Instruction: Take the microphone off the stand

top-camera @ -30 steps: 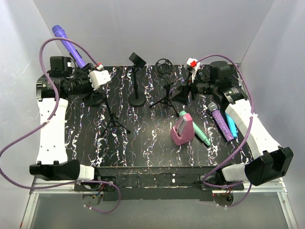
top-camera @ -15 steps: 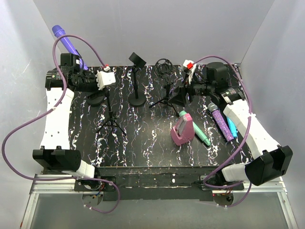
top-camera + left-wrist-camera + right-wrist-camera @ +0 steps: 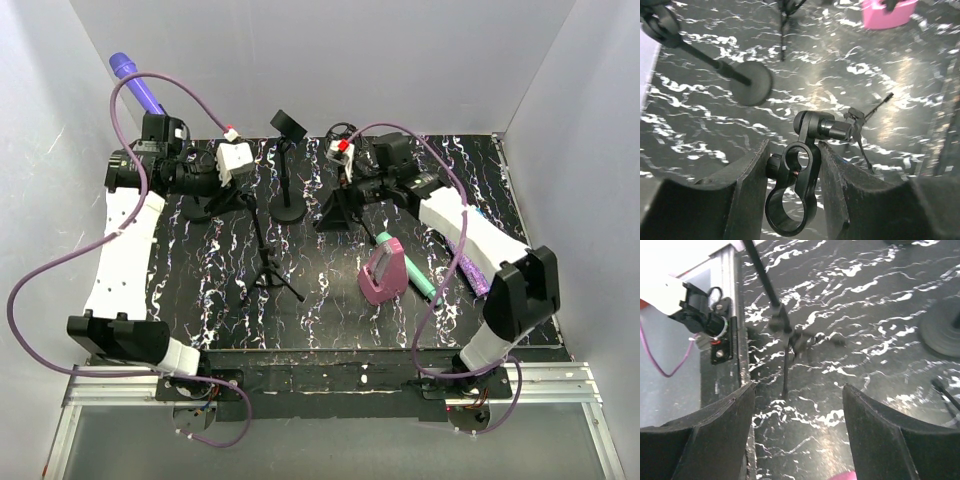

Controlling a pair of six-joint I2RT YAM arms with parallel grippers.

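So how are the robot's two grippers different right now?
The left gripper is shut on a black microphone clip atop a tripod stand; the right gripper is open, with nothing between its fingers. The left gripper sits toward the back left of the marbled table; the right gripper is nearer the back middle, over another tripod stand. Both have black fingers.
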